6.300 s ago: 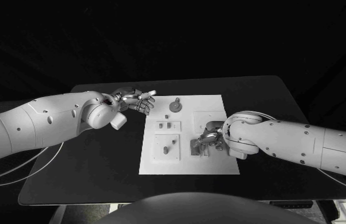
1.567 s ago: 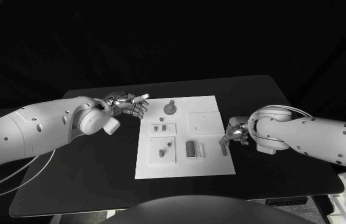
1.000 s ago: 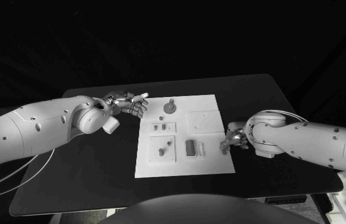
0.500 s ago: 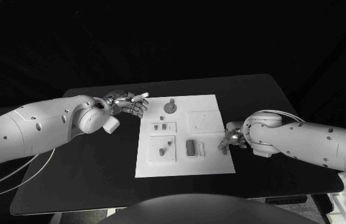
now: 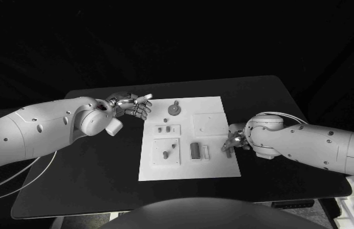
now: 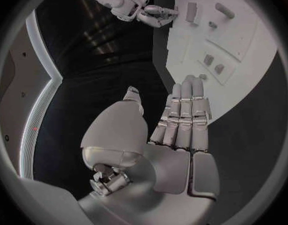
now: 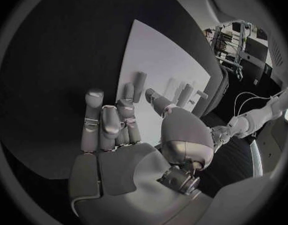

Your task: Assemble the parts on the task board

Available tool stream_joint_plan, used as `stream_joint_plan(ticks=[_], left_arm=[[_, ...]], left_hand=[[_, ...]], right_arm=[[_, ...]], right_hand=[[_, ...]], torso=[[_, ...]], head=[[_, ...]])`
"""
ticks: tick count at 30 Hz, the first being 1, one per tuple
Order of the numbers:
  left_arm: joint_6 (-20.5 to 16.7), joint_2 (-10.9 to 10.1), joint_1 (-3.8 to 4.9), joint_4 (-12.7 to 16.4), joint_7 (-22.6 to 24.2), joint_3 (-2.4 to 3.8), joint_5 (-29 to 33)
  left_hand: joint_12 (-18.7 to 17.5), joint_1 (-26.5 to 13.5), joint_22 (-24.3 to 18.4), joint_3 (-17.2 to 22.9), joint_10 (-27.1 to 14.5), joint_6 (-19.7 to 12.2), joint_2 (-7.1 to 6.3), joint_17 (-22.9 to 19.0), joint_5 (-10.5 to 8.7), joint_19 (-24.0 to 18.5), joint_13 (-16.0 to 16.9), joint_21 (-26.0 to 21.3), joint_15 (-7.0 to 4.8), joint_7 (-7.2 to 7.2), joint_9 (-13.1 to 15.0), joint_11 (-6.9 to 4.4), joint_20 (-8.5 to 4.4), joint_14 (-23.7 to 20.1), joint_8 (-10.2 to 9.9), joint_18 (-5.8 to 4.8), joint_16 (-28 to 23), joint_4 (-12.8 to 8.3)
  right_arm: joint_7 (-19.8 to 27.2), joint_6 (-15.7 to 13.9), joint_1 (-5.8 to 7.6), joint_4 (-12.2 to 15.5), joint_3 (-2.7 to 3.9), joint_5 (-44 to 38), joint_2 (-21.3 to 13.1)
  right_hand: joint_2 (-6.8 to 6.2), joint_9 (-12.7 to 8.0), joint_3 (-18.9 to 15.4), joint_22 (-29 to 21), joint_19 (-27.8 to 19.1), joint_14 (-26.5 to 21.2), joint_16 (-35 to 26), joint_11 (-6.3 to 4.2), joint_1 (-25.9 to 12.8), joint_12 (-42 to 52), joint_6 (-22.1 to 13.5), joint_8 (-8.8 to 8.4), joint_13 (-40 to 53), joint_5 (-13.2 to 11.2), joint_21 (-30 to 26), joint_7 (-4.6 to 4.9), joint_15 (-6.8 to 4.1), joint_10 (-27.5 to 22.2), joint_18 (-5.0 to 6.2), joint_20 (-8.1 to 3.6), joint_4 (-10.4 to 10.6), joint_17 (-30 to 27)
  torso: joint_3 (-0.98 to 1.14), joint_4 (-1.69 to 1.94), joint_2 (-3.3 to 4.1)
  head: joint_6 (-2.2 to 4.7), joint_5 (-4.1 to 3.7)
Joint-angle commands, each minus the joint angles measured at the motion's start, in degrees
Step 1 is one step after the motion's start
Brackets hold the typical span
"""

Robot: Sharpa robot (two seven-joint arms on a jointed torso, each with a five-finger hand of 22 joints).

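- Head view: right hand (image 5: 235,142) sits at the right edge of the white task board (image 5: 214,165), lower right of frame, fingers curled down at a short rod (image 5: 228,153) lying near that edge. Whether it pinches the rod or only touches it: cannot tell, since the fingers cover the contact.
- Right wrist view: right-hand fingers (image 7: 105,121) are partly bent over the board edge, with the rod (image 7: 139,86) just beyond the fingertips. Nothing is plainly clamped.
- Left hand (image 5: 133,106) hovers off the board's upper left corner, fingers spread, holding nothing. The left wrist view confirms this: flat palm, straight fingers (image 6: 184,116).
- Risk: the rod lies close to the board edge, so a glancing touch could roll it off onto the black table (image 5: 88,178).
- Risk: the dark block (image 5: 195,151) stands just left of the rod, and a sweeping finger could knock it.
- Risk: a half-made pinch could let the rod tilt and slip on lift.
- Hard to read: which socket suits the rod; the round part (image 5: 175,109) at the board's top and the small pegs are too small to identify.
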Motion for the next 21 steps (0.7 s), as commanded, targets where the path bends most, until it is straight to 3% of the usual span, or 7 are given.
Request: stream_joint_plan(ticks=[1, 5, 21], left_arm=[[0.96, -0.01, 0.05, 0.13, 0.21, 0.04, 0.61], [0.98, -0.06, 0.05, 0.14, 0.18, 0.04, 0.41], [1.17, -0.05, 0.05, 0.15, 0.31, 0.04, -0.02]], left_hand=[[0.0, -0.55, 0.08, 0.36, -0.6, -0.31, -0.09, 0.08, 0.19, -0.51, -0.09, -0.39, 0.27, 1.57, -0.09, -0.01, -0.06, -0.16, -0.21, 0.71, -0.31, 0.09], [0.0, -0.56, 0.09, 0.38, -0.61, -0.32, -0.09, 0.09, 0.19, -0.52, -0.09, -0.4, 0.28, 1.57, -0.1, 0.0, -0.06, -0.17, -0.2, 0.71, -0.33, 0.09], [0.03, -0.52, 0.12, 0.42, -0.64, -0.36, -0.23, 0.14, 0.19, -0.56, -0.1, -0.42, 0.28, 1.58, -0.11, 0.01, -0.05, -0.18, -0.2, 0.72, -0.37, 0.07]], right_arm=[[-0.56, 2.31, -0.87, -0.46, -0.48, -2.87, 0.38], [-0.71, 3.52, -1.02, -0.49, -0.48, -4.14, 0.53], [-0.85, 3.47, -1.33, -0.18, -0.48, -5.36, 0.61]], right_hand=[[0.06, -8.49, -0.13, 0.16, -0.34, -0.27, 0.19, -0.06, -0.44, -0.13, -0.55, -0.39, -0.02, -0.05, -0.1, -0.03, 0.05, 0.26, 1.62, 0.04, 0.14, 0.09], [0.06, -8.49, -0.13, 0.16, -0.34, -0.27, 0.19, -0.06, -0.44, -0.13, -0.55, -0.39, -0.02, -0.05, -0.1, -0.03, 0.05, 0.26, 1.62, 0.04, 0.14, 0.09], [0.06, -8.49, -0.13, 0.16, -0.34, -0.27, 0.19, -0.06, -0.44, -0.13, -0.55, -0.39, -0.02, -0.05, -0.1, -0.03, 0.05, 0.26, 1.62, 0.04, 0.14, 0.09]], torso=[[0.01, 0.04, 0.01], [-0.02, 0.01, 0.02], [-0.01, -0.01, 0.01]], head=[[-0.1, 0.01], [-0.19, -0.06], [-0.27, -0.08]])
